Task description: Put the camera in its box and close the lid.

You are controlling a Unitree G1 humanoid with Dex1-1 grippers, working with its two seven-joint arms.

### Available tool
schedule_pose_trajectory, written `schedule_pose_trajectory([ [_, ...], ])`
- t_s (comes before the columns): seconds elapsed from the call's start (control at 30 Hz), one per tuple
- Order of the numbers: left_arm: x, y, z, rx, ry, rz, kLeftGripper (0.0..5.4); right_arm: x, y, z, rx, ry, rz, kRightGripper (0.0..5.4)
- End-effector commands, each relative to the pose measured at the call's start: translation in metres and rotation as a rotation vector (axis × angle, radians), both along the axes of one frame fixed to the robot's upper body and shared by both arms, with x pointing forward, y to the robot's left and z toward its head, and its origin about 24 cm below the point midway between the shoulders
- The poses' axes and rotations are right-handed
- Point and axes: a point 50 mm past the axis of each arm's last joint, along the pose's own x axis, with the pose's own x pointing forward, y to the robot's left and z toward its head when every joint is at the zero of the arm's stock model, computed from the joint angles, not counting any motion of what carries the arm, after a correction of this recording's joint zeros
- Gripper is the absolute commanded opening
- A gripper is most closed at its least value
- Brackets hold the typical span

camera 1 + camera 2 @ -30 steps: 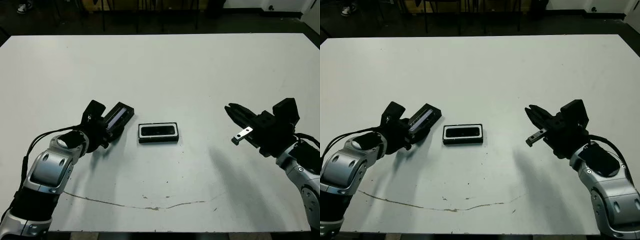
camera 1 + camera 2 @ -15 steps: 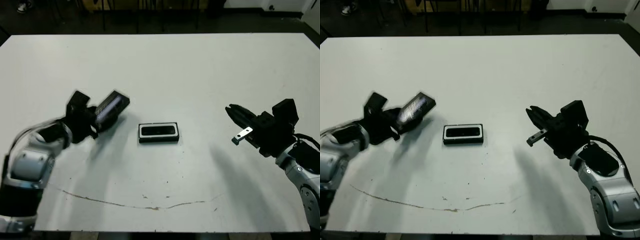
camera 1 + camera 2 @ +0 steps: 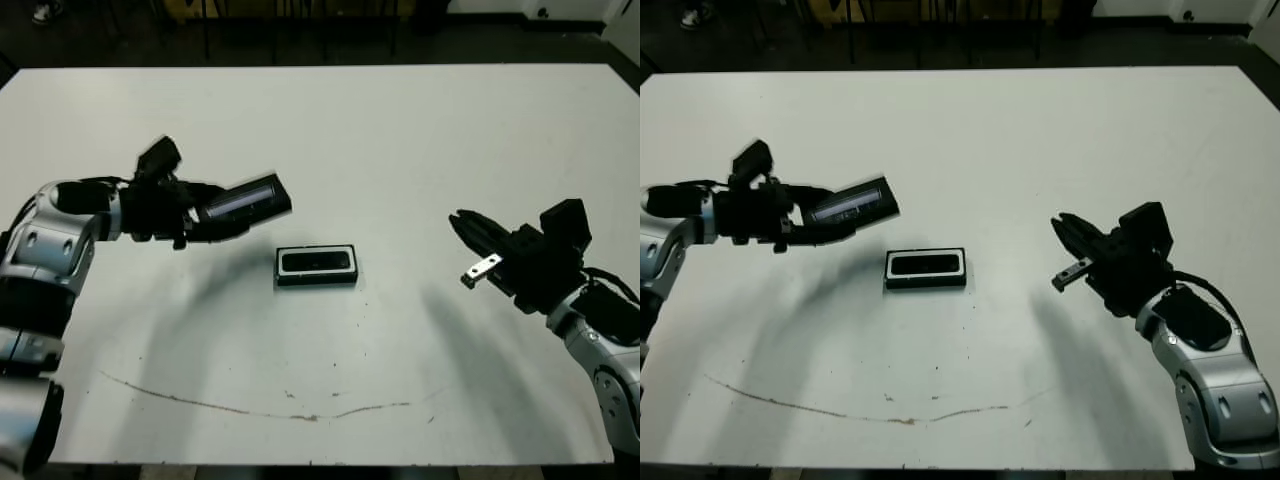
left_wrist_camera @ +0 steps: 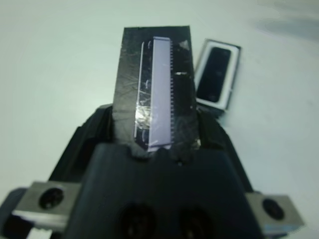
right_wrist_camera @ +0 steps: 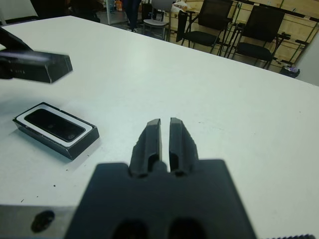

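Note:
The box (image 3: 317,278), black-walled with white lining, lies at the table's middle. The camera (image 3: 316,262), a slim black bar, rests in its hollow. My left gripper (image 3: 222,213) is shut on the lid (image 3: 247,198), a flat black cover held tilted in the air, up and to the left of the box. The left wrist view shows the lid's greyish face (image 4: 158,89) between the fingers, with the box (image 4: 234,74) beyond it. My right gripper (image 3: 462,222) hovers to the right of the box, shut and holding nothing; its fingers (image 5: 152,137) point toward the box (image 5: 75,146).
A thin brown line (image 3: 250,408) runs across the white table (image 3: 400,140) near its front edge. Dark floor lies past the far edge, and chairs (image 5: 249,35) stand beyond the table in the right wrist view.
My left arm has lifted the lid off the table and turned it. The box, camera and right arm have not moved.

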Motion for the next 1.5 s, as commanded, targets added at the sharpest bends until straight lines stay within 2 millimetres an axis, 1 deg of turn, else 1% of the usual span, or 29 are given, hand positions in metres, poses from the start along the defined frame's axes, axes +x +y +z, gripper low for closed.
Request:
schedule_pose_trajectory([
  [0.03, 0.002, -0.005, -0.007, 0.024, 0.046, -0.041, 2.79, 0.000, -0.002, -0.003, -0.005, 0.013, -0.016, 0.00],
  [0.23, 0.003, -0.014, -0.014, -0.016, 0.081, -0.110, 2.79, 0.001, -0.002, -0.003, -0.004, 0.011, -0.004, 0.00],
  [0.37, 0.002, -0.017, -0.022, -0.103, 0.135, -0.138, 2.79, 0.000, -0.002, -0.003, -0.005, 0.013, -0.008, 0.00],
  [0.53, 0.000, -0.019, -0.029, -0.146, 0.190, -0.165, 2.79, -0.001, -0.003, -0.003, -0.009, 0.009, -0.004, 0.00],
  [0.93, -0.006, -0.022, -0.044, -0.149, 0.259, -0.183, 2.79, -0.003, -0.002, -0.004, 0.000, 0.026, -0.015, 0.00],
  [1.2, -0.009, -0.029, -0.055, -0.124, 0.325, -0.185, 2.79, -0.003, -0.003, -0.004, -0.012, 0.019, -0.010, 0.00],
  [1.5, -0.013, -0.033, -0.059, -0.137, 0.318, -0.214, 2.79, -0.003, -0.003, -0.004, -0.002, 0.026, -0.011, 0.00],
])
